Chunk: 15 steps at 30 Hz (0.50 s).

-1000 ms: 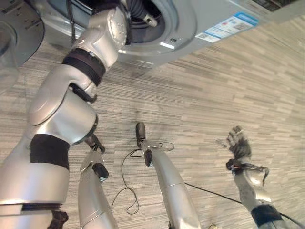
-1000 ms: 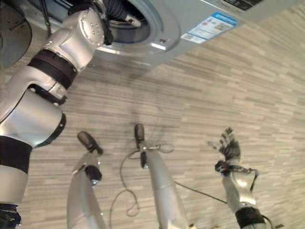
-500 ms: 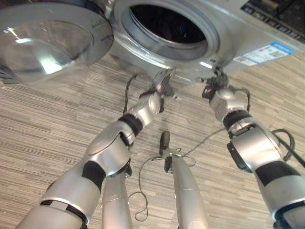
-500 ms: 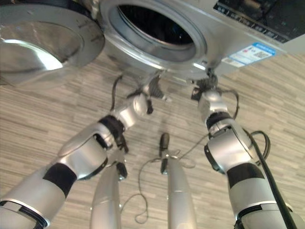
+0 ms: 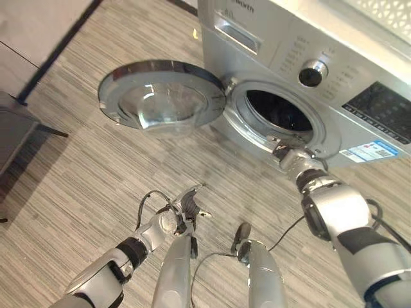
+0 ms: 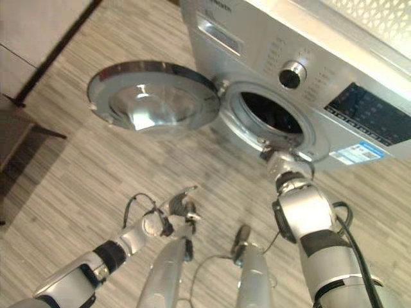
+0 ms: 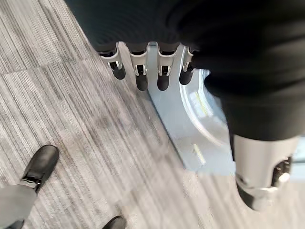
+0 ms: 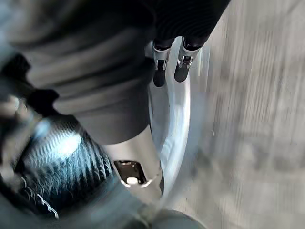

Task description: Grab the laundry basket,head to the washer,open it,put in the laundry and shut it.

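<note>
The washer (image 5: 308, 70) sits in the upper right of the frame with its round door (image 5: 160, 96) swung wide to upper centre, so the drum mouth (image 5: 279, 115) is open; no laundry can be seen, only the edge of a white basket at the top right corner. The right hand (image 5: 287, 154) is at the lower rim of the mouth, fingers fairly straight and holding nothing, while the left hand (image 5: 186, 206) hangs low at centre, fingers (image 7: 138, 71) relaxed, apart, empty. To shut it well I'd reach round the door's far edge, sweeping over the bare floor (image 5: 83, 173) at left.

Glossy metal washer door (image 5: 160, 96)
</note>
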Motion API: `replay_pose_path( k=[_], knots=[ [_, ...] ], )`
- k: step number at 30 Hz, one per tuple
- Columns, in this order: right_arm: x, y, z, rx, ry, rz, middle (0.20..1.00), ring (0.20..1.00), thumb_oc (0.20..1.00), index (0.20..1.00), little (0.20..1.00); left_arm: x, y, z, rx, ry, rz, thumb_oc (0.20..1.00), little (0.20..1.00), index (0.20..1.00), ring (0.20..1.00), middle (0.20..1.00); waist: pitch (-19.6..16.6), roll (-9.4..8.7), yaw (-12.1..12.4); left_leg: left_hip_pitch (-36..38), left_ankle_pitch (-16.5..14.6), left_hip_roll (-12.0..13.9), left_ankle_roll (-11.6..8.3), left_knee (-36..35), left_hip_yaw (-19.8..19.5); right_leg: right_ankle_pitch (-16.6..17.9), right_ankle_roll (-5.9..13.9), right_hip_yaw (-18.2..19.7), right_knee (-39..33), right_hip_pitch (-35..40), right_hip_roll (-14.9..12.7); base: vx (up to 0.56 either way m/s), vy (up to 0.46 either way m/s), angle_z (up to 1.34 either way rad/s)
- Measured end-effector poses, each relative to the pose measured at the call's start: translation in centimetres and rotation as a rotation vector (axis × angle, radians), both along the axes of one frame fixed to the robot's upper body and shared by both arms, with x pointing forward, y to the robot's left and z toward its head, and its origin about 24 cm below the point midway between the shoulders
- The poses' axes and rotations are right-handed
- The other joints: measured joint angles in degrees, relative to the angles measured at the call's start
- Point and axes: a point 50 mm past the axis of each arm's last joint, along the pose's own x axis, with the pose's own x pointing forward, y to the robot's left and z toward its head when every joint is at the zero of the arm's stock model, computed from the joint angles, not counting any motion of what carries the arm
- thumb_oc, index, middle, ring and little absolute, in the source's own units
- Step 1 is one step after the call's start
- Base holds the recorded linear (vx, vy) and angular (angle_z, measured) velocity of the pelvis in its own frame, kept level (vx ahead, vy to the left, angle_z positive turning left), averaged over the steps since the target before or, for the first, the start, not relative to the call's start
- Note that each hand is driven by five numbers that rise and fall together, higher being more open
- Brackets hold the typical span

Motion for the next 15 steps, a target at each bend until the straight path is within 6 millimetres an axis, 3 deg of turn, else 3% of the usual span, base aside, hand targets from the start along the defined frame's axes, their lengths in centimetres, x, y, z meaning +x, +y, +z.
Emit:
replay_pose_path(
  k=[1,2,3,4,5,7,10,12,13,15],
  knots=[
    [-2.6,0.2,-3.8,0.006,0.102,0.015,1.000,1.000,1.000,1.000,1.000,-0.9,0.3,-0.9,0.006,0.035,0.004,1.000,1.000,1.000,1.000,1.000,-0.9,-0.25,0.0,1.4,0.1,0.0,-0.06,-0.7,-0.1,0.0,0.02,-0.5,-0.9,1.6,0.1,0.10,0.053,0.14],
    [-7.7,0.3,-9.3,0.042,0.296,0.025,1.000,1.000,1.000,1.000,1.000,-2.2,0.4,-2.2,0.016,0.084,-0.004,1.000,1.000,1.000,1.000,1.000,-1.6,0.00,-0.3,4.4,0.6,-0.2,-0.33,-2.3,-0.7,0.3,0.39,-1.5,-3.4,5.5,0.6,0.10,0.058,0.15],
    [-10.2,0.1,-11.3,0.051,0.388,0.017,1.000,1.000,1.000,1.000,1.000,-2.7,0.6,-2.6,0.027,0.097,-0.006,1.000,1.000,1.000,1.000,1.000,-2.1,0.18,-0.8,5.3,0.6,-0.2,-0.33,-2.9,-0.9,0.5,0.57,-2.0,-4.5,6.6,0.7,0.13,0.073,0.21],
    [-14.7,-0.4,-14.3,0.062,0.488,0.016,1.000,1.000,1.000,1.000,1.000,-3.6,1.0,-3.5,0.026,0.125,0.015,1.000,1.000,1.000,1.000,1.000,-3.1,0.48,-1.8,6.4,0.6,-0.4,-0.28,-3.9,-1.3,0.6,0.87,-2.6,-6.1,8.5,0.8,0.08,0.045,0.12],
    [-14.5,-0.4,-14.2,0.062,0.482,0.019,1.000,1.000,1.000,1.000,1.000,-3.6,1.0,-3.5,0.025,0.124,0.016,1.000,1.000,1.000,1.000,1.000,-3.2,0.49,-1.8,6.5,0.6,-0.5,-0.28,-3.9,-1.3,0.7,0.89,-2.6,-6.2,8.6,0.9,0.06,0.026,0.06],
    [-21.5,-1.3,-17.4,0.067,0.654,0.032,1.000,1.000,1.000,1.000,1.000,-4.9,3.1,-5.4,0.097,0.189,0.083,1.000,1.000,1.000,1.000,1.000,-4.6,0.36,-4.2,11.0,0.6,-0.2,-0.23,-5.5,-1.1,2.6,1.44,-3.0,-12.1,14.9,2.9,0.10,0.040,-0.07],
    [-26.2,-3.5,-18.4,0.027,0.745,0.025,1.000,1.000,1.000,1.000,1.000,-7.0,5.4,-7.8,0.148,0.292,0.196,1.000,1.000,1.000,1.000,1.000,-7.4,0.55,-5.3,14.3,0.6,0.3,-0.23,-7.5,-1.4,4.3,1.66,-4.3,-18.0,20.4,4.0,0.11,0.042,0.09],
    [-27.3,-4.5,-18.4,-0.014,0.769,0.047,1.000,1.000,1.000,1.000,1.000,-8.4,6.5,-8.7,0.172,0.342,0.232,1.000,1.000,1.000,1.000,1.000,-9.2,0.49,-5.6,16.1,0.6,0.4,-0.23,-8.4,-1.4,5.0,1.75,-4.7,-20.7,23.1,4.7,0.05,0.010,0.08],
    [-28.4,-5.7,-18.3,-0.056,0.802,0.061,1.000,1.000,1.000,1.000,1.000,-10.2,7.3,-9.7,0.211,0.390,0.241,1.000,1.000,1.000,1.000,1.000,-11.8,0.57,-5.7,16.8,0.6,0.5,-0.24,-9.0,-1.4,5.2,1.64,-5.2,-23.0,24.2,5.2,0.11,0.056,0.12],
    [-28.2,-6.0,-18.2,-0.069,0.799,0.067,1.000,1.000,1.000,1.000,1.000,-10.9,7.2,-10.1,0.215,0.409,0.238,1.000,1.000,1.000,1.000,1.000,-12.6,0.92,-5.6,16.6,0.6,0.8,-0.24,-8.9,-1.5,5.5,1.32,-5.3,-23.5,24.3,5.8,0.15,0.075,0.03]
  ],
)
